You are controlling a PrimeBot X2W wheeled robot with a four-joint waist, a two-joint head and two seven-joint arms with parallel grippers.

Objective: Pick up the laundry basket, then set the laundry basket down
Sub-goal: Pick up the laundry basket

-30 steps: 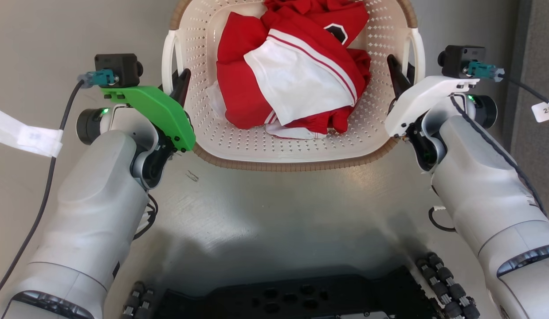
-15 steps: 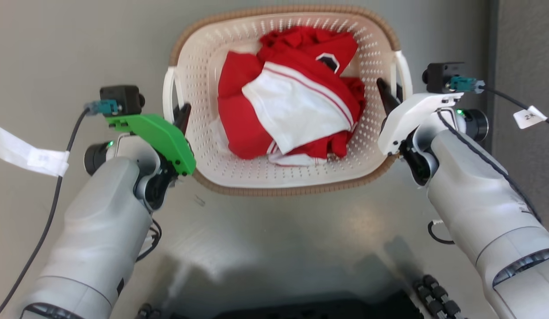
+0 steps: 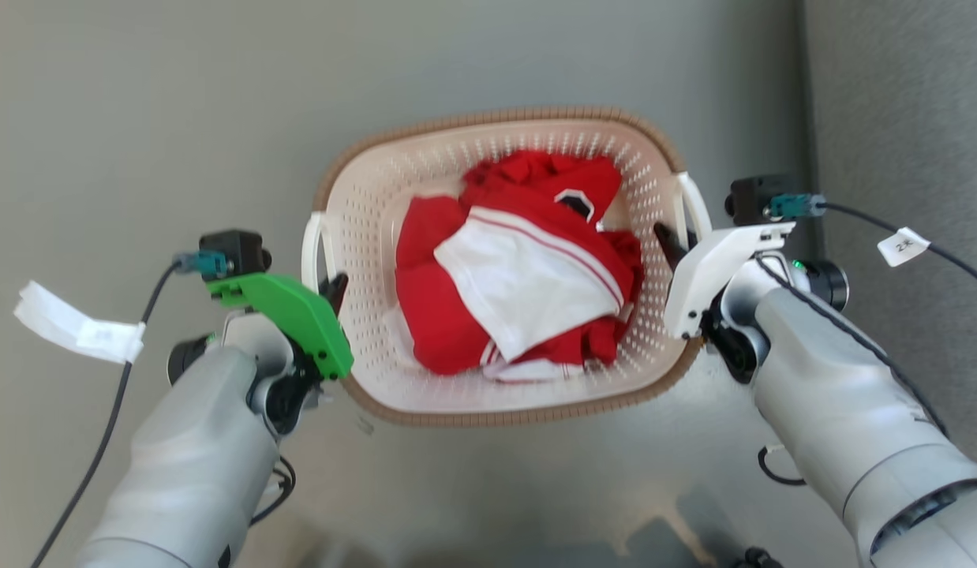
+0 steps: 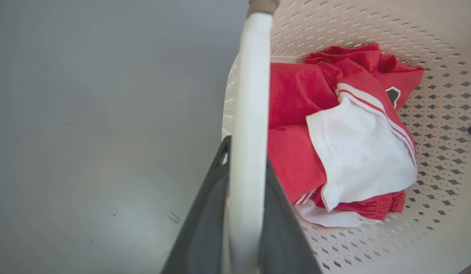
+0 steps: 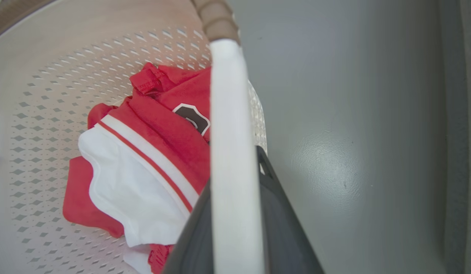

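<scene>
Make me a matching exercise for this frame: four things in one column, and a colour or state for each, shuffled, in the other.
Things:
1. basket rim
2. clothes
3. floor
4. left gripper

Colour or state:
a. shut on a white basket handle
b. grey
c. brown
d. red and white

Pairs: 1-c, 2-d, 3-b, 4-a

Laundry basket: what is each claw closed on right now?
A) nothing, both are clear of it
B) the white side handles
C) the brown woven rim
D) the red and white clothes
B: the left claw is clamped on the left handle and the right claw on the right handle of the laundry basket; each wrist view shows the white bar between the dark jaws.
</scene>
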